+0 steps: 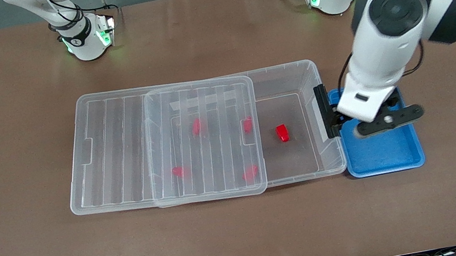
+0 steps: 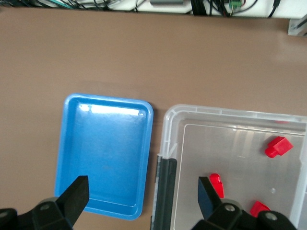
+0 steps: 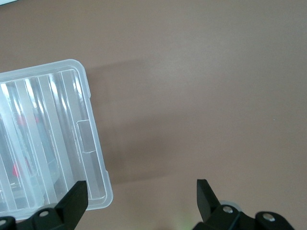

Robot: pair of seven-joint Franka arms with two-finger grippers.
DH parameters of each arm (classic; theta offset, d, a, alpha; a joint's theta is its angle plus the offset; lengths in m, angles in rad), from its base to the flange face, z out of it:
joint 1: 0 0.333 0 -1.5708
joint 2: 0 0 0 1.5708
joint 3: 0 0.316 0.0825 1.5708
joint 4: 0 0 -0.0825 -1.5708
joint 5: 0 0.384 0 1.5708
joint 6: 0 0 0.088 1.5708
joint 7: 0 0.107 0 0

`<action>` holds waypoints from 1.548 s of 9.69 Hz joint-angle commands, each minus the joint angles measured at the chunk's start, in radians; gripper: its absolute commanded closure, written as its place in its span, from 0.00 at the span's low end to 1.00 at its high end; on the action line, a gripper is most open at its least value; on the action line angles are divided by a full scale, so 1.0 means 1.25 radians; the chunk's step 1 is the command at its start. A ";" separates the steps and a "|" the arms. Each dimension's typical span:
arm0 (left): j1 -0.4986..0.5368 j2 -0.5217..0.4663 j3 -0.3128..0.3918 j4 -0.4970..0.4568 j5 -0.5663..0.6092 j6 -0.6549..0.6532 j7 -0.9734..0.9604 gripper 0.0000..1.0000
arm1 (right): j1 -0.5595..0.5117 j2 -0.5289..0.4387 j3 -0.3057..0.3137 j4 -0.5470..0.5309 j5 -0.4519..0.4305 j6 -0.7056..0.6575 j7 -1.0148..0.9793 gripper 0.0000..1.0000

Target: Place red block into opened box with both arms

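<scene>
So the big clear plastic storage box (image 1: 283, 83) sits in the middle of the brown bench (image 1: 247, 237), with its ribbed clear lid (image 1: 204, 141) slid partway toward the right arm's end, leaving the end by the black latch (image 1: 324, 111) uncovered. One small bright red plastic block (image 1: 282, 133) lies on the box floor in that uncovered part, plain to see. Four more red blocks (image 1: 196, 126) show through the lid, spread around inside the box. The left gripper (image 2: 141, 196) hangs over the spot where the box's latch end meets the shallow blue plastic tray (image 2: 103, 153), jaws wide open and holding nothing; the tray sits right beside the box at the left arm's end. The right gripper (image 3: 141, 194) hovers over bare bench just off the lid's corner, jaws also wide open, nothing in them.
</scene>
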 commanded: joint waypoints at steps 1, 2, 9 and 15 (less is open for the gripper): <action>0.024 -0.063 -0.002 -0.025 -0.056 -0.053 0.014 0.00 | 0.009 -0.016 -0.008 -0.019 -0.001 0.007 -0.008 0.00; 0.043 -0.102 0.008 -0.031 -0.112 -0.078 0.084 0.00 | 0.009 -0.015 -0.007 -0.019 -0.004 0.006 -0.008 0.00; 0.027 -0.322 0.283 -0.157 -0.240 -0.209 0.419 0.00 | 0.009 0.007 -0.003 -0.116 -0.038 0.090 -0.077 0.00; 0.024 -0.300 0.282 -0.156 -0.240 -0.204 0.418 0.00 | 0.049 0.148 0.002 -0.326 0.006 0.376 -0.182 1.00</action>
